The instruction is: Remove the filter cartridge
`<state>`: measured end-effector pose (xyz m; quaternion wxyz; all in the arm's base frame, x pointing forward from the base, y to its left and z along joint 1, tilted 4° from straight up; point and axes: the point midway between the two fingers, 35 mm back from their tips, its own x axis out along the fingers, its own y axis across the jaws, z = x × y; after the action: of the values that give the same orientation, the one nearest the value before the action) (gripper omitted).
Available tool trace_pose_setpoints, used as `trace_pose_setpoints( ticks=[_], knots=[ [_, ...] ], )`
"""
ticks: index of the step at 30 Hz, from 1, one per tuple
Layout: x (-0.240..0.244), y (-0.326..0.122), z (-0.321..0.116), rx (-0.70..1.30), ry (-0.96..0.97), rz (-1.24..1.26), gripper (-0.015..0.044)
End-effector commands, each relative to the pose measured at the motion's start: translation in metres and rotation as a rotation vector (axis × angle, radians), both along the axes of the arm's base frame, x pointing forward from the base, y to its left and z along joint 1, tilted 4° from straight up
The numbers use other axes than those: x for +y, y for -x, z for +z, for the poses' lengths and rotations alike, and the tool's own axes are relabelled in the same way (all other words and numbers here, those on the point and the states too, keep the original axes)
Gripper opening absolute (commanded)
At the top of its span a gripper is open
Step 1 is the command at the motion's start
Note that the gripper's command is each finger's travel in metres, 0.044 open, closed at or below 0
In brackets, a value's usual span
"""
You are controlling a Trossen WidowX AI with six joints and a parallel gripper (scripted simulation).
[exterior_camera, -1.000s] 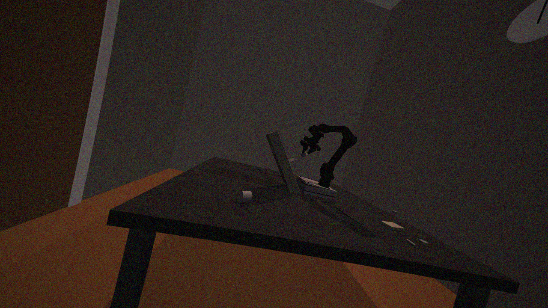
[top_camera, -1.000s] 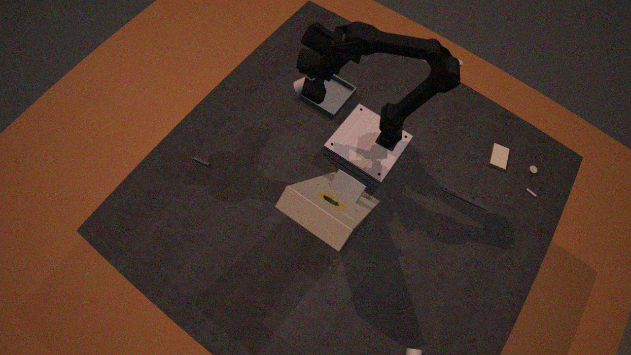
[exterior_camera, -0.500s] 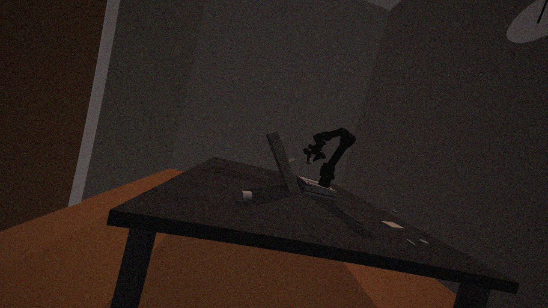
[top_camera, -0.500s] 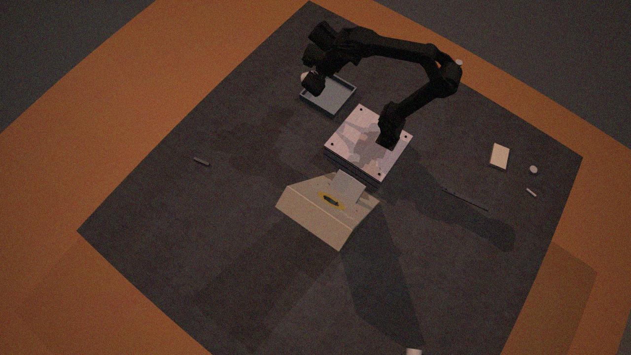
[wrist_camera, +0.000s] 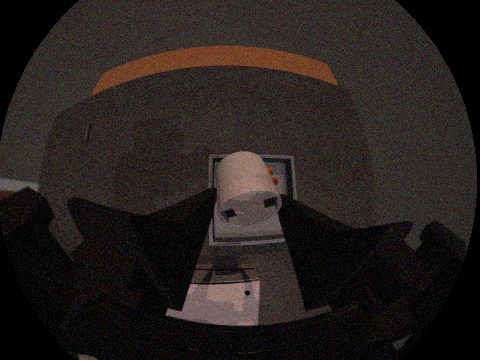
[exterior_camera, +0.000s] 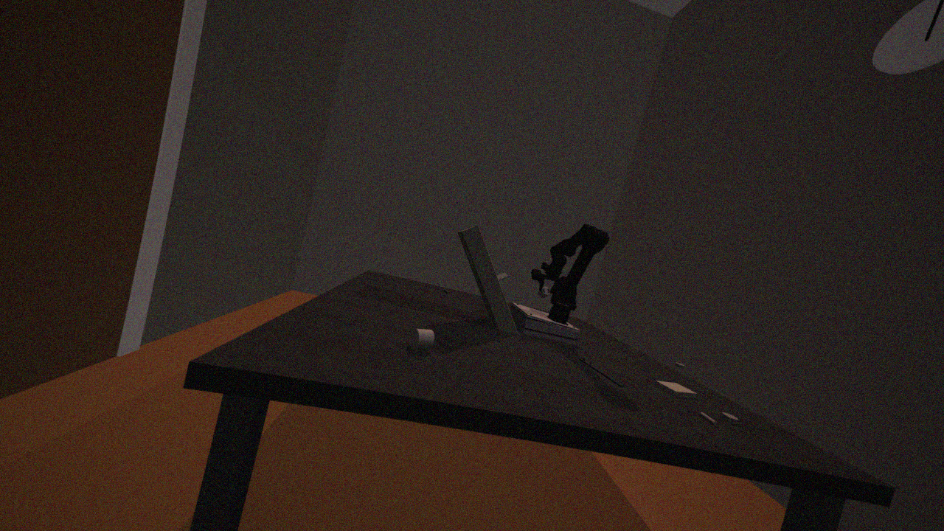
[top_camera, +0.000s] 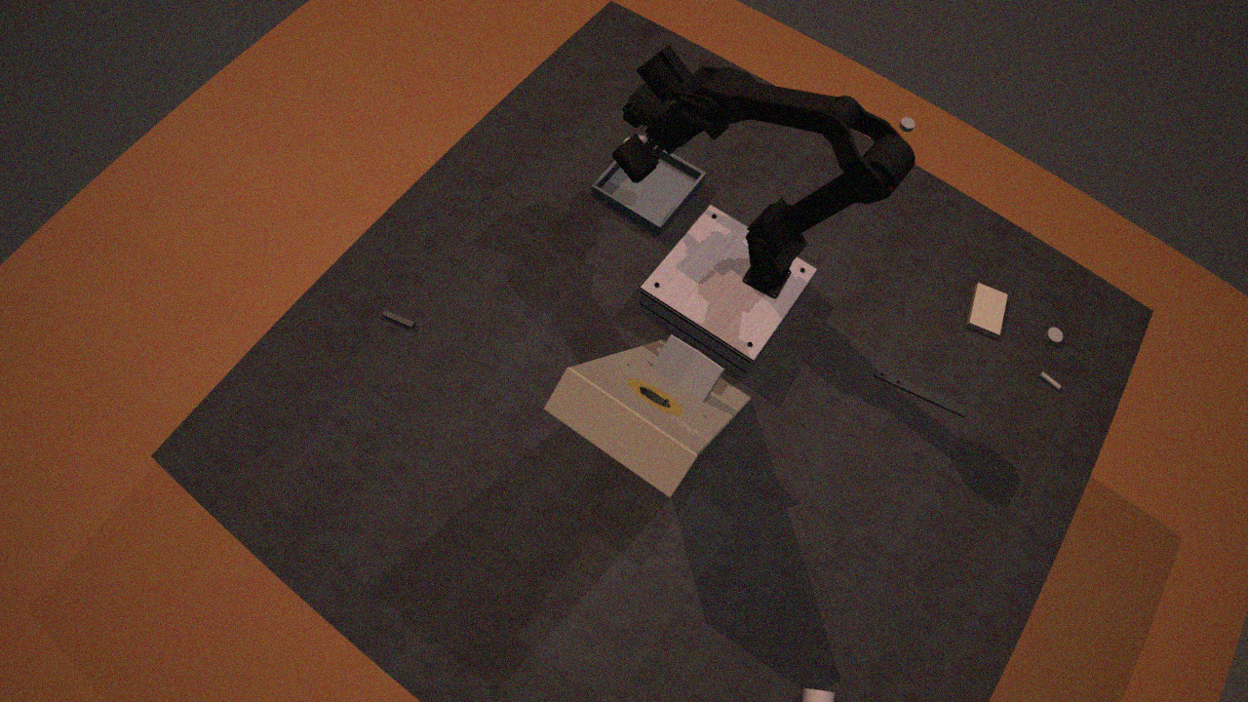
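Observation:
My gripper is shut on the pale round cartridge. In the wrist view the slotted face points back toward the camera, with red dots by its far side. In the top view the fingers mostly hide it. The grey-blue tray lies behind and below the cartridge in the wrist view; the cartridge overlaps its left part. The exact height above the tray floor is hard to tell. The tilted service panel stands apart, its yellow-ringed round opening dark and empty.
The pale base plate lies between tray and panel. A small shelf juts from the panel. A cream block, a thin dark rod and a white cylinder lie farther off.

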<state>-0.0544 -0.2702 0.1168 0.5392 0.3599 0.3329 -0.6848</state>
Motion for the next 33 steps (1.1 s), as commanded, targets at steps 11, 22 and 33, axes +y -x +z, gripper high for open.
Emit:
trace_pose_setpoints(
  ticks=[11,22,33],
  knots=[
    [0.007,0.029,-0.036,0.003,0.013,-0.098,0.0],
    [0.009,0.032,-0.091,0.003,0.012,-0.098,0.0],
    [0.011,0.032,-0.09,0.002,0.001,-0.103,0.021]
  ],
)
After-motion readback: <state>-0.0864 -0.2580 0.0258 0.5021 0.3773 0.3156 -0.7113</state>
